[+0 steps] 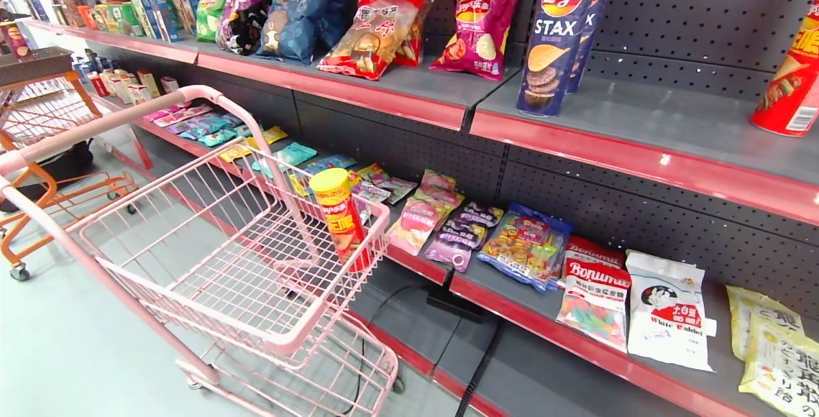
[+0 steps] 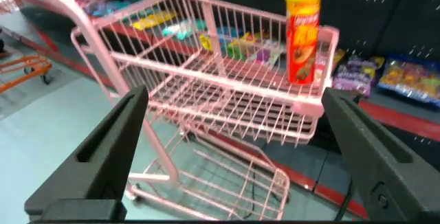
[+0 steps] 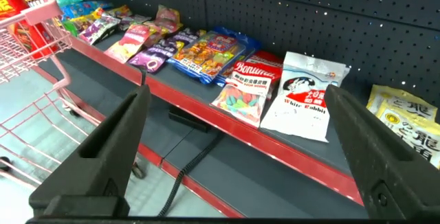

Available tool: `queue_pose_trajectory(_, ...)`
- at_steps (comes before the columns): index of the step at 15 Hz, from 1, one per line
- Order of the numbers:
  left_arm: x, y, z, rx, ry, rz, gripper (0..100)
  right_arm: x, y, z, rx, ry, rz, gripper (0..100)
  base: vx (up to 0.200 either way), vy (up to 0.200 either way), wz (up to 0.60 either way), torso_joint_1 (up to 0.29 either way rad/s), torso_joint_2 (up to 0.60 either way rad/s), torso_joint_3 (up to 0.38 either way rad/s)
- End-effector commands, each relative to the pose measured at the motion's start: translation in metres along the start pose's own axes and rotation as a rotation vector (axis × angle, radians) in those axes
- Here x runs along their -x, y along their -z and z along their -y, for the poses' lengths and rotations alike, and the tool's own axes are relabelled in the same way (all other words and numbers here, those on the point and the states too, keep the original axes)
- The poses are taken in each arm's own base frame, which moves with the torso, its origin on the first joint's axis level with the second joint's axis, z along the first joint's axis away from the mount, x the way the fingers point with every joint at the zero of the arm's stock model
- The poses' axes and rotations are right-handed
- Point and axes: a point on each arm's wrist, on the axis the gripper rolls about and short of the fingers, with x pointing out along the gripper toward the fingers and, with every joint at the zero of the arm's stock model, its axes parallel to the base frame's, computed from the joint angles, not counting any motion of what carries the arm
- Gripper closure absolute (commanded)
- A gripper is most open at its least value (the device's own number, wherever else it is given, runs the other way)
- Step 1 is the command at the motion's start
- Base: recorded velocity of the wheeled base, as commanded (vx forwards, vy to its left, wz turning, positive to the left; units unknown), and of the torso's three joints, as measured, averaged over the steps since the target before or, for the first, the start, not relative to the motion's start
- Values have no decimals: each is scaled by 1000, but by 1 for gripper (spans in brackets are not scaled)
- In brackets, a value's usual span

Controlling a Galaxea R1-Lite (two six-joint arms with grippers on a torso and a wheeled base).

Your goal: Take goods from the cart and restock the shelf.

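Observation:
A pink wire cart (image 1: 192,94) stands in front of the shelf. One yellow-and-red chip can (image 1: 339,219) stands upright in the basket's corner nearest the shelf. In the left wrist view my left gripper (image 2: 235,100) is open and empty, a short way back from the cart (image 2: 206,73), with the can (image 2: 303,35) beyond it at the far corner. My right gripper (image 3: 237,93) is also open and empty, hanging in front of the lower shelf (image 3: 289,148) well to the right of the cart. The upper shelf (image 1: 640,116) holds two blue chip cans (image 1: 553,33) and a red can (image 1: 790,78).
Chip bags (image 1: 377,30) fill the upper shelf's left part, with bare board between the blue and red cans. Candy bags (image 1: 524,244) and a white bag (image 3: 306,97) lie on the lower shelf. An orange cart (image 1: 38,116) stands far left. A black cable (image 1: 480,359) runs along the base board.

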Motion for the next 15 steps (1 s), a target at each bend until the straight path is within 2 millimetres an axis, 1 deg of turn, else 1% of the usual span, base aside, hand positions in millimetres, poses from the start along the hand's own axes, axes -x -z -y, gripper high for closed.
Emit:
queue_pose_trajectory(1, -46, -100, 2, 25, 98, -65, 0, 0, 0, 0, 0, -1, -1, 0, 0, 0, 0, 0, 0, 0)
queue_pose_trajectory(2, -71, -109, 4, 23, 101, -125, 0, 0, 0, 0, 2, -1, -1, 0, 0, 0, 0, 0, 0, 0)
queue_pose_trajectory(3, -89, -109, 6, 21, 101, -160, 0, 0, 0, 0, 2, -1, -1, 0, 0, 0, 0, 0, 0, 0)
queue_pose_trajectory(4, -123, -108, 8, 29, 95, -193, 0, 0, 0, 0, 2, 0, -1, 0, 0, 0, 0, 0, 0, 0)
queue_pose_trajectory(5, -162, -111, 11, 58, 90, -171, 0, 0, 0, 0, 3, 0, -1, 0, 0, 0, 0, 0, 0, 0)
queue_pose_trajectory(6, -187, -109, 11, 73, 88, -181, 0, 0, 0, 0, 5, -1, -1, 0, 0, 0, 0, 0, 0, 0)
queue_pose_trajectory(7, -205, -98, 10, 83, 99, -231, 0, 0, 0, 0, 5, -1, -1, 0, 0, 0, 0, 0, 0, 0)
queue_pose_trajectory(8, -227, -84, 9, 96, 191, -293, 0, 0, 0, 0, 3, 0, -1, 0, 0, 0, 0, 0, 0, 0)
queue_pose_trajectory(9, -240, -75, 10, 93, 253, -326, 0, 0, 0, 0, 3, 0, -1, 0, 0, 0, 0, 0, 0, 0)
queue_pose_trajectory(11, -270, -59, 11, 62, 275, -371, 0, 0, 0, 0, 5, 0, -1, 0, 0, 0, 0, 0, 0, 0)
queue_pose_trajectory(12, -277, -56, 12, 56, 280, -370, 0, 0, 0, 0, 5, 0, -1, 0, 0, 0, 0, 0, 0, 0)
queue_pose_trajectory(13, -290, -48, 14, 58, 305, -367, 0, 0, 0, 0, 5, 0, -1, 0, 0, 0, 0, 0, 0, 0)
queue_pose_trajectory(15, -300, -37, 17, 65, 358, -383, 0, 0, 0, 0, 5, 0, -1, 0, 0, 0, 0, 0, 0, 0)
